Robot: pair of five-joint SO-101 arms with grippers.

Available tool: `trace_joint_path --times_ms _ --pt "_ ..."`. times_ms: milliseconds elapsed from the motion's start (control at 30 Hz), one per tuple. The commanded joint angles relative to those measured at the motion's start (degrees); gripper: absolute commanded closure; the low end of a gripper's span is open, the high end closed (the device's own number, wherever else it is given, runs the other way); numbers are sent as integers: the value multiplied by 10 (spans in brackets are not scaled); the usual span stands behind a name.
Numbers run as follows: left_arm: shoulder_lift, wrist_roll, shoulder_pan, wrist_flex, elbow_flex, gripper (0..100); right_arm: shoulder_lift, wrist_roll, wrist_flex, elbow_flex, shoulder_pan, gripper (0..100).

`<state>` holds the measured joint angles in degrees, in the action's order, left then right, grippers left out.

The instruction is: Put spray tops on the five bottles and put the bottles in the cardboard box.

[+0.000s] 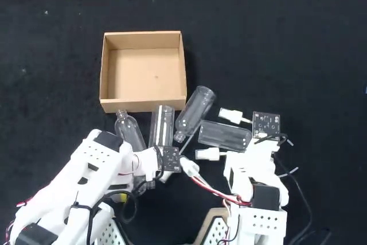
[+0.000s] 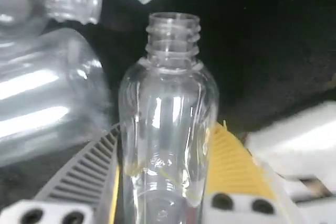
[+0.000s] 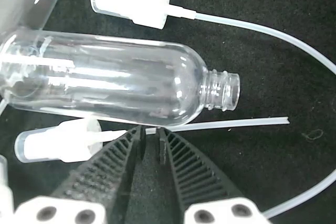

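The open cardboard box (image 1: 143, 70) sits at the back left. Several clear uncapped bottles lie in front of it (image 1: 131, 132) (image 1: 195, 110). My left gripper (image 1: 162, 152) (image 2: 163, 177) is shut on one bottle (image 1: 162, 125) (image 2: 168, 108), whose threaded neck points away from the wrist. My right gripper (image 1: 232, 154) (image 3: 150, 140) is shut with nothing between its fingers, just short of a lying bottle (image 1: 225, 136) (image 3: 105, 80). A spray top (image 1: 207, 154) (image 3: 58, 145) lies beside it, its tube crossing just past the tips. Another spray top (image 1: 232, 116) (image 3: 131, 1) lies beyond that bottle.
A third spray top (image 1: 189, 168) lies between the two arms near red wires. A neighbouring bottle (image 2: 47, 87) lies close beside the held one. The black tabletop (image 1: 298, 55) is open to the right of and behind the box.
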<state>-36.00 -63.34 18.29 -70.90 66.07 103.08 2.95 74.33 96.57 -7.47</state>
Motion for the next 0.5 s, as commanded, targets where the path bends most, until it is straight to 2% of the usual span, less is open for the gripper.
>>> trace_joint_path --times_ms 0,133,200,333,467 --pt "-1 -8 3 -120 -89 898 52 -4 4 -1 -11 987" --pt "-1 -9 -20 -261 -249 898 52 -4 4 -1 -11 987" --pt "0 -8 -61 -287 -327 901 52 -4 4 -1 -11 987" --pt "6 -4 -207 -290 -432 902 52 -4 4 -1 -11 987" --pt "8 -4 -391 -280 -443 902 52 -4 4 -1 -11 987"
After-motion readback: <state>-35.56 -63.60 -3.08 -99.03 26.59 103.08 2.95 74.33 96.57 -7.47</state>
